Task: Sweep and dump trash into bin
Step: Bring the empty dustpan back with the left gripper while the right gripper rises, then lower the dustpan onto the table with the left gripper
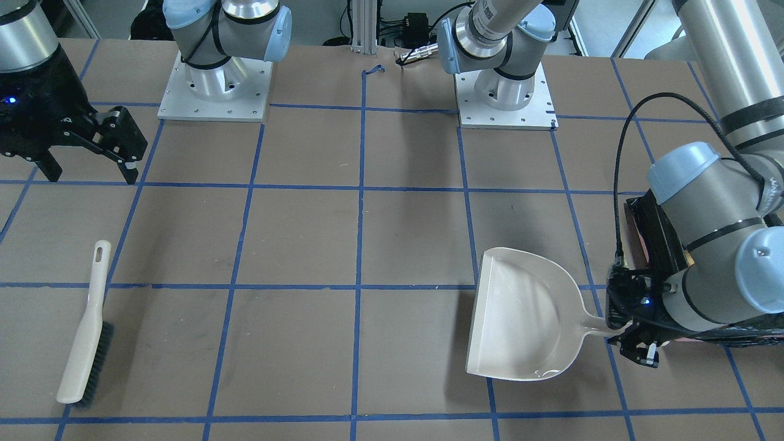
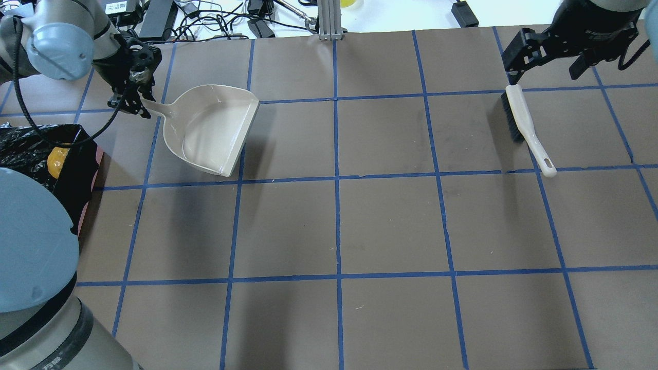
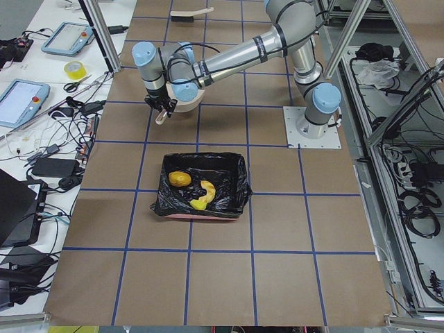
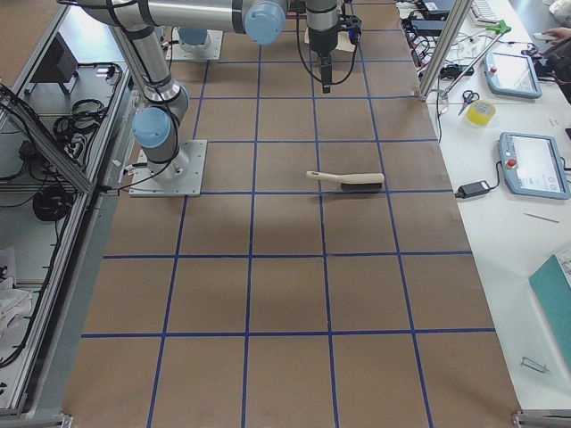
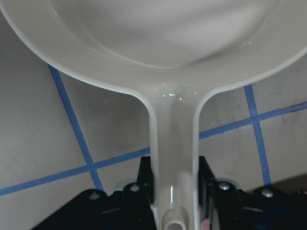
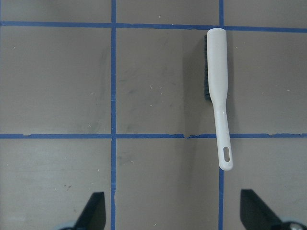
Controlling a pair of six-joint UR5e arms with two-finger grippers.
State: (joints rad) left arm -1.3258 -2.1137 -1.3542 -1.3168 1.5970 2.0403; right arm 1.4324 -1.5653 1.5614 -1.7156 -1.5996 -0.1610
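The beige dustpan (image 1: 520,312) (image 2: 216,128) is held up above the table with nothing in it. My left gripper (image 1: 634,343) (image 2: 134,97) (image 5: 174,191) is shut on its handle, a finger pressed against each side. The bin (image 3: 236,173) (image 2: 25,146), lined with a black bag, sits beside it on my left. Inside the bin lies the trash: a golden-brown lump (image 3: 179,179), a pale curved piece (image 3: 208,189) and a yellow wedge (image 3: 198,205). My right gripper (image 1: 92,177) (image 2: 544,72) (image 6: 172,211) hangs open above the table, holding nothing.
A beige hand brush (image 1: 86,337) (image 2: 522,118) (image 6: 218,86) with black bristles lies on the table on my right, just below the right gripper. Both arm bases (image 1: 214,79) stand at the table's robot side. Cables lie beyond the far edge.
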